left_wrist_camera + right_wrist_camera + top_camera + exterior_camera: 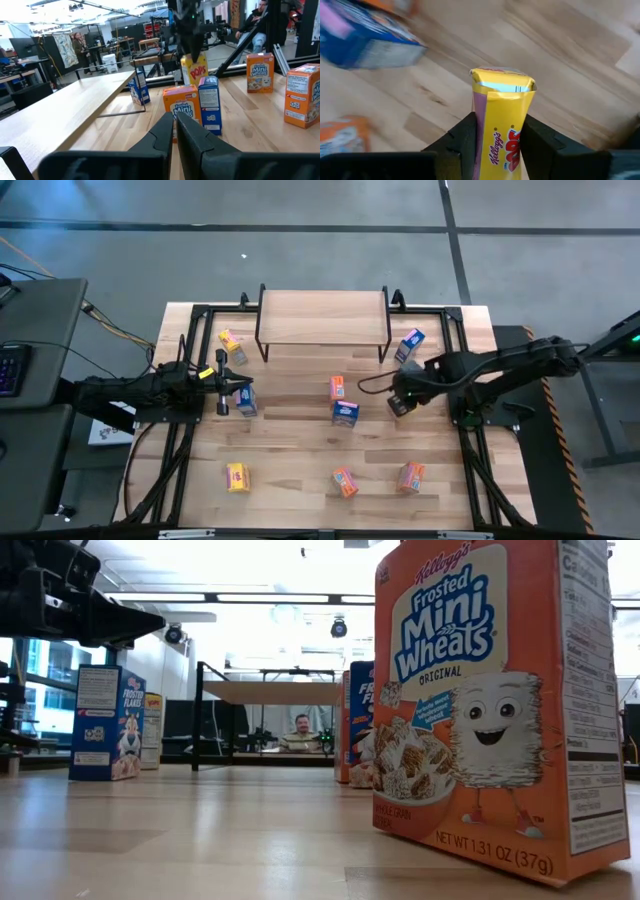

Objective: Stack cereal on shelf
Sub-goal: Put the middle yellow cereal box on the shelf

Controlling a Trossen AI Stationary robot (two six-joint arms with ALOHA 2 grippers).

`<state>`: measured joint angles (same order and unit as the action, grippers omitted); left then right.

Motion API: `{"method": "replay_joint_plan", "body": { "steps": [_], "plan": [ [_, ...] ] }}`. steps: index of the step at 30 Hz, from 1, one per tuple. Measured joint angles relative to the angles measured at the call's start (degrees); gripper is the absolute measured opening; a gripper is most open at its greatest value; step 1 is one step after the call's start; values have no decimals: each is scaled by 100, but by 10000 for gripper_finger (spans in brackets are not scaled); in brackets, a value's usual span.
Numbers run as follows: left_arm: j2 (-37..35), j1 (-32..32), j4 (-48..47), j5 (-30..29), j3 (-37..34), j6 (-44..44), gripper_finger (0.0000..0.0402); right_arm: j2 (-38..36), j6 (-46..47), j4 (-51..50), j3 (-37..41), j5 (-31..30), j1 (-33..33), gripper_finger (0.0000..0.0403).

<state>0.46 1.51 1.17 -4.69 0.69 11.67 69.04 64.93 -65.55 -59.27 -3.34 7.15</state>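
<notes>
Left side: the left gripper (222, 386) hangs over the left part of the table (300, 450) with its fingers pressed together and nothing between them. A blue box (245, 402) stands just beside it. Risk: any sweep of this arm could knock that box over.

Centre: the shelf (322, 315) stands at the far edge of the table, and its top carries no boxes. An orange box (338, 388) and a second blue box (345, 413) stand close together in front of it, between the two arms. Risk: they lie near the likely path from the right arm to the shelf, so a low carry could clip them.

Right side: the right gripper (400, 400) is clamped on a yellow box (502, 115), one finger (462, 135) on each broad face. The box has left the table. Risks, as judged:
- The grip sits on thin card, so a hard squeeze could crush the box.
- A light squeeze could let the box slip or swing during the carry.
- A tilted or hurried release on the shelf could tip the box off its edge.
</notes>
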Motion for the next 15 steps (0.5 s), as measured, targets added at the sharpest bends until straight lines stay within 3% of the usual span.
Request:
{"method": "replay_joint_plan", "body": {
  "steps": [15],
  "plan": [
    [1,1,2,0,0,-3,15,0,-2361,-540,-3135,-472,-1144,119]
  ]
}}
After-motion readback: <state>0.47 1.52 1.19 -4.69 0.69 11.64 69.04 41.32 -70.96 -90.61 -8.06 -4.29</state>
